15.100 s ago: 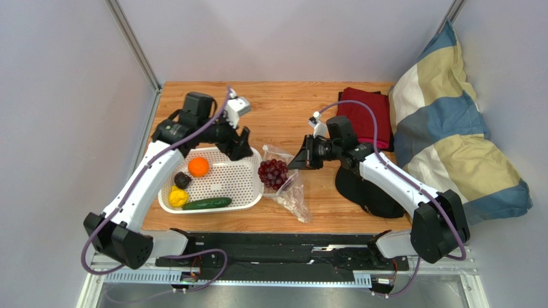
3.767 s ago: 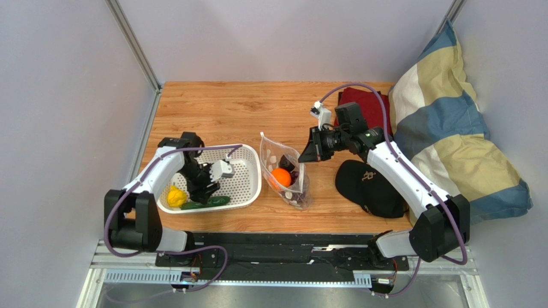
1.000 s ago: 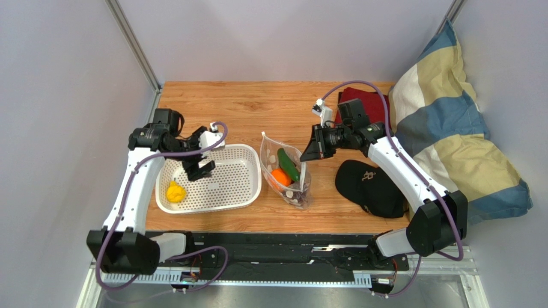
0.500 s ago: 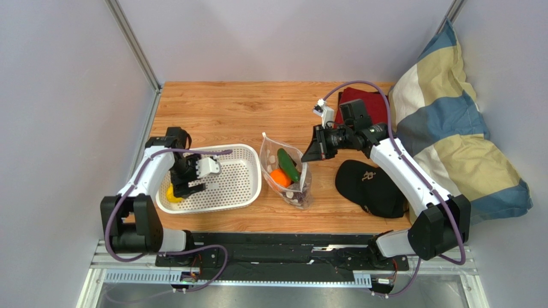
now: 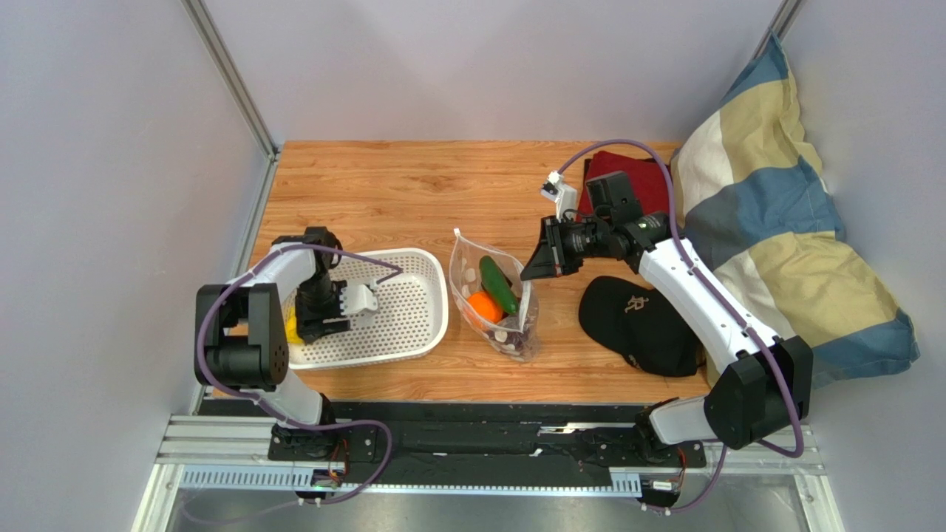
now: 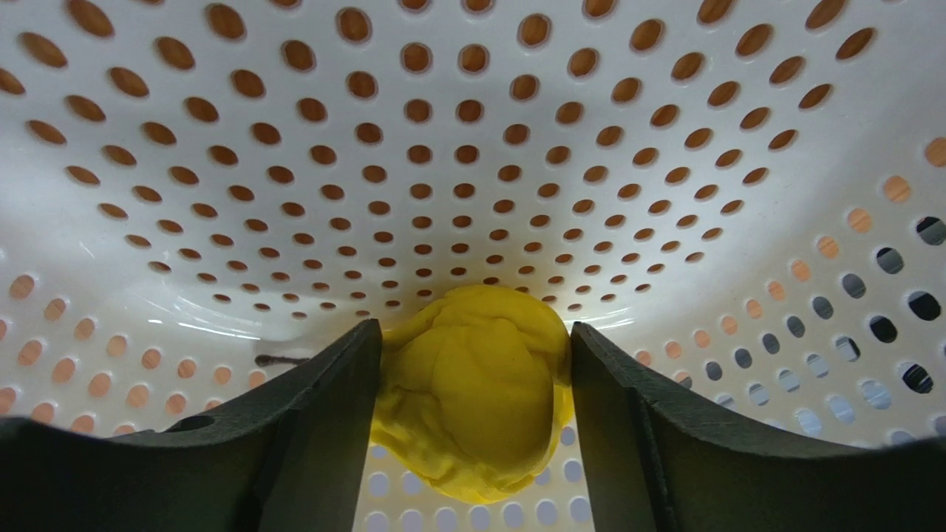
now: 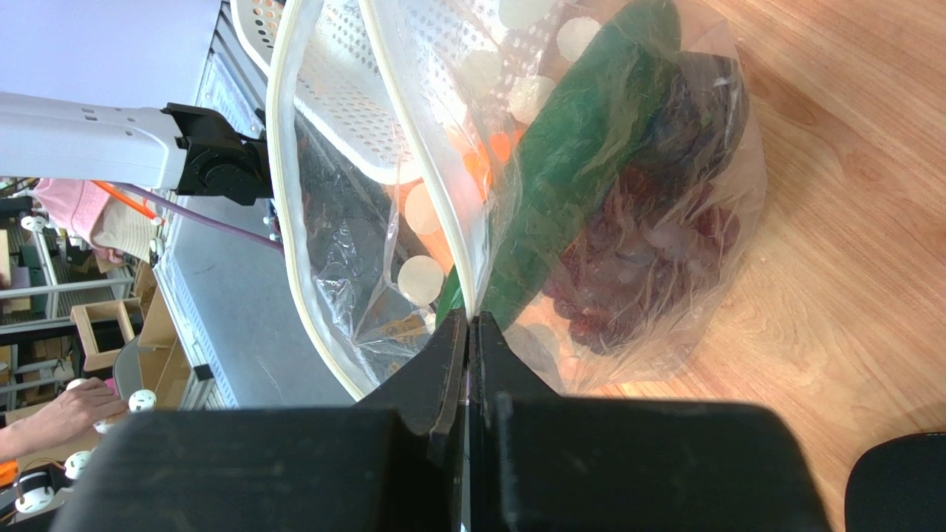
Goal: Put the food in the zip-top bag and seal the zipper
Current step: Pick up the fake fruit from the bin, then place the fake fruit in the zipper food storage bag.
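Observation:
My left gripper (image 5: 305,325) is down in the left end of the white basket (image 5: 444,290). Its fingers press both sides of the yellow lemon (image 6: 472,388), which rests on the basket floor (image 6: 466,144). The clear dotted zip-top bag (image 5: 494,333) stands open right of the basket. It holds the orange (image 5: 482,306), the green cucumber (image 5: 499,285) and the dark red grapes (image 7: 638,255). My right gripper (image 5: 524,269) is shut on the bag's right mouth edge, pinching the white zipper strip (image 7: 444,188). The purple fruit is hidden.
A black cap (image 5: 638,321) lies right of the bag. A dark red cloth (image 5: 633,194) lies behind my right arm. A striped pillow (image 5: 777,222) fills the right side. The grey wall and its post run close along the left.
My left gripper has come down from above the basket to its left end and closed round the lemon. The right gripper has lifted the bag's edge a little, and the orange and cucumber have gone from the basket into the bag.

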You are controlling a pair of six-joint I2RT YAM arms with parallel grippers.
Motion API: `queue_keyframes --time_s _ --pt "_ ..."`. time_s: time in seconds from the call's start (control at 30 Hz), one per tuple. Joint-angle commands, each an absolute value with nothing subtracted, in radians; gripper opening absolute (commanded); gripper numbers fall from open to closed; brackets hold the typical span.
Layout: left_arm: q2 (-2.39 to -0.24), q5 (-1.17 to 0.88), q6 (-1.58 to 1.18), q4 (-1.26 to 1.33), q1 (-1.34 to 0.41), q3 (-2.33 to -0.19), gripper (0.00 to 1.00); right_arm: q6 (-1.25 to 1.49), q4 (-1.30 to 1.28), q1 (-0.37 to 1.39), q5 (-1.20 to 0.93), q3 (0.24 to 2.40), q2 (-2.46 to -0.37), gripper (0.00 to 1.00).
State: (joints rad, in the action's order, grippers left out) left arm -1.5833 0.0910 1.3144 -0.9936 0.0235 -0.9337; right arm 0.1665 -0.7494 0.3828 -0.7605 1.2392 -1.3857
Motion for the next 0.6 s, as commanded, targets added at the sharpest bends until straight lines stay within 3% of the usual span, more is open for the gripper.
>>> queue_keyframes --time_s 0.0,0.07,0.1,0.23,0.47,0.57 --pt "-1.594 0.132 1.319 -0.986 0.012 -0.954 0.55 0.149 -0.744 0.379 -0.767 1.284 -1.385 0.0" --pt "-1.586 0.054 1.296 -1.056 0.005 -1.017 0.41 0.144 -0.746 0.379 -0.767 1.287 -1.388 0.0" --pt "-1.569 0.016 1.281 -1.083 0.005 -1.047 0.28 0.143 -0.75 0.379 -0.765 1.289 -1.388 0.0" --pt "-1.529 -0.231 1.212 -1.256 -0.073 -1.315 0.03 0.121 -0.767 0.379 -0.758 1.301 -1.399 0.0" --pt "-1.506 -0.74 0.947 -1.344 -0.268 -1.784 0.0 0.087 -0.802 0.377 -0.761 1.344 -1.428 0.0" --pt "-1.491 -0.772 0.829 -1.224 -0.397 -1.83 0.0 0.08 -0.808 0.38 -0.773 1.353 -1.437 0.0"
